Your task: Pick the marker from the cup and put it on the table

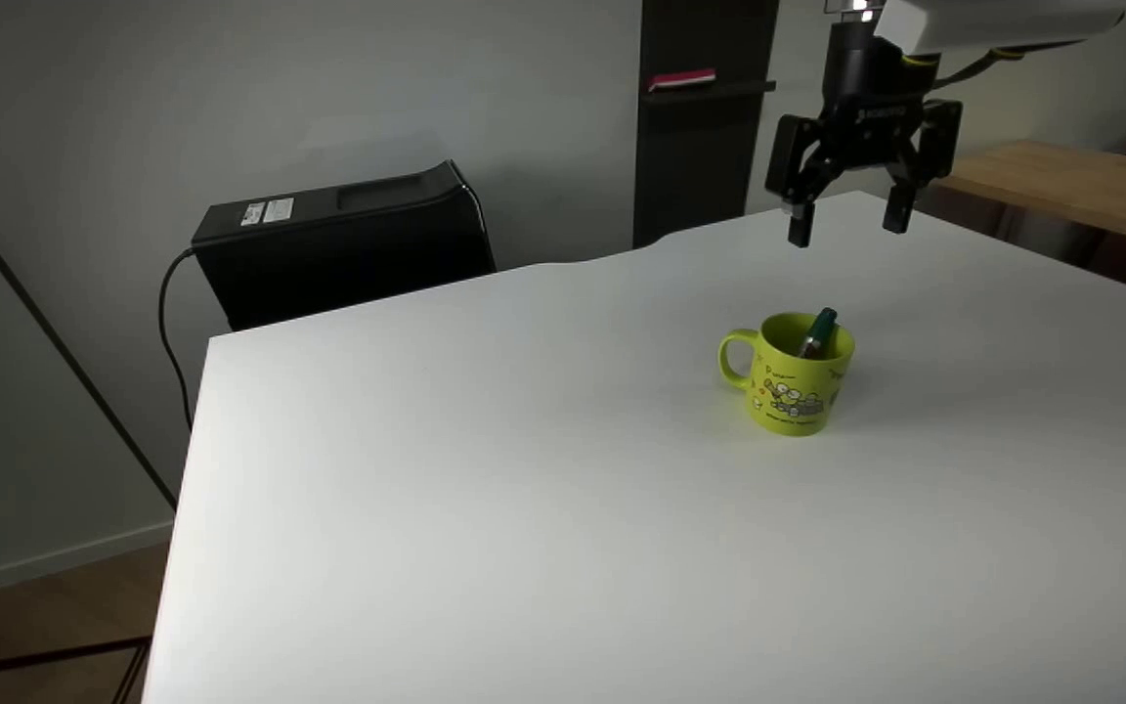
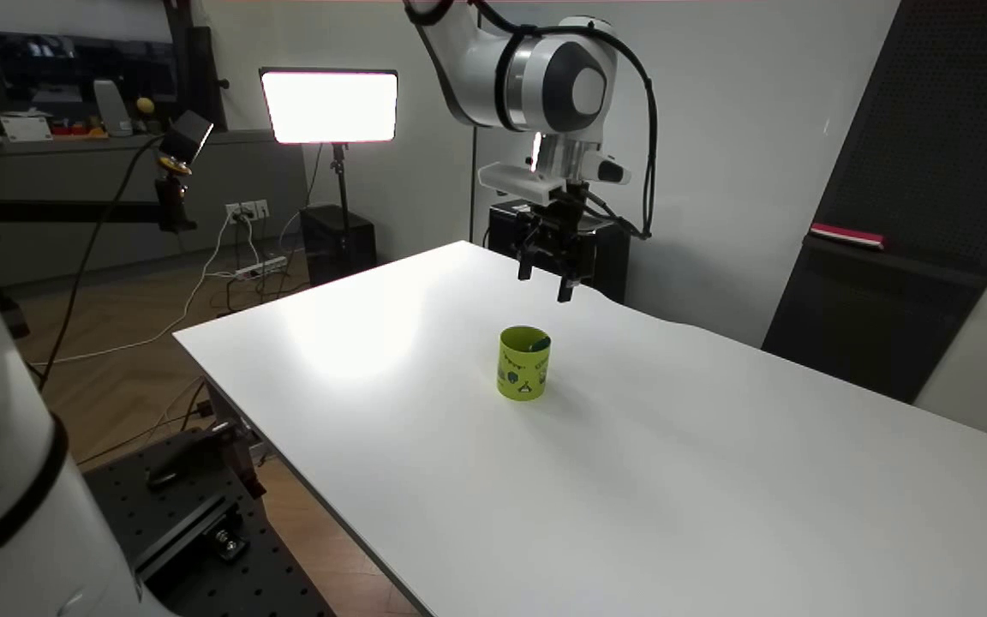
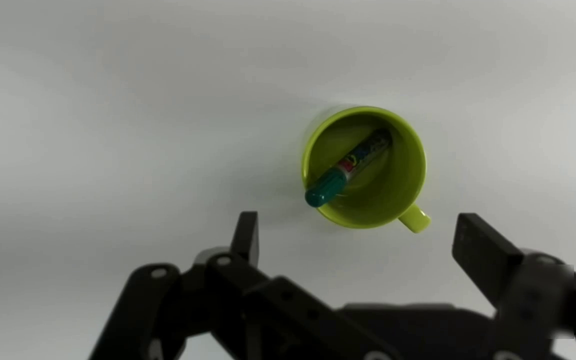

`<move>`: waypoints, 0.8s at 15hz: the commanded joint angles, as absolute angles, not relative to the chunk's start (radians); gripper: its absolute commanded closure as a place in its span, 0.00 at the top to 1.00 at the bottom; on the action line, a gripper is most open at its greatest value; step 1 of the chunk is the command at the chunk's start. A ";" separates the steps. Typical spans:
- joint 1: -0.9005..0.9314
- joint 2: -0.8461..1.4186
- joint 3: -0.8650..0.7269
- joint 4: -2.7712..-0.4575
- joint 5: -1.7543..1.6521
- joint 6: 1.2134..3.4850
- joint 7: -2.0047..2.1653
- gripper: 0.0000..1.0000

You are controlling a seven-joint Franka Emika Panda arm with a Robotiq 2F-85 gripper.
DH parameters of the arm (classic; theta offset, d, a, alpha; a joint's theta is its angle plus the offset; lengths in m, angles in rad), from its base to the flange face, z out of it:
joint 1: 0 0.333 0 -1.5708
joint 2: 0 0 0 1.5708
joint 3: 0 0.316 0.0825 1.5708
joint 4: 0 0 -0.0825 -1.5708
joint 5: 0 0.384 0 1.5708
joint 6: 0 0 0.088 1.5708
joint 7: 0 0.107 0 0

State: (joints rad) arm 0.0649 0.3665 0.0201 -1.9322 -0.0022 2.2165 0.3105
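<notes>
"Lime-green cup (image 1: 790,401), upright on the table (image 1: 446,489), well in from the wavy edge. Where's the marker (image 3: 351,166)?"

"Inside the cup, tilted, its teal cap (image 3: 325,188) at the rim."

"And the gripper (image 1: 848,227)?"

"Up above the table, apart from the cup, its fingers (image 3: 245,237) spread wide. In an exterior view, the table's far corner shows between them."

"And the handle (image 1: 723,360)?"

"Toward the left corner there."
</notes>
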 commanded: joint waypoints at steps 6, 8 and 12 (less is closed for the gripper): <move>0.071 0.369 0.008 -1.931 0.003 2.214 0.309 1.00; 0.066 0.374 0.006 -1.935 0.011 2.222 0.306 1.00; 0.052 0.401 0.003 -1.933 0.032 2.244 0.293 1.00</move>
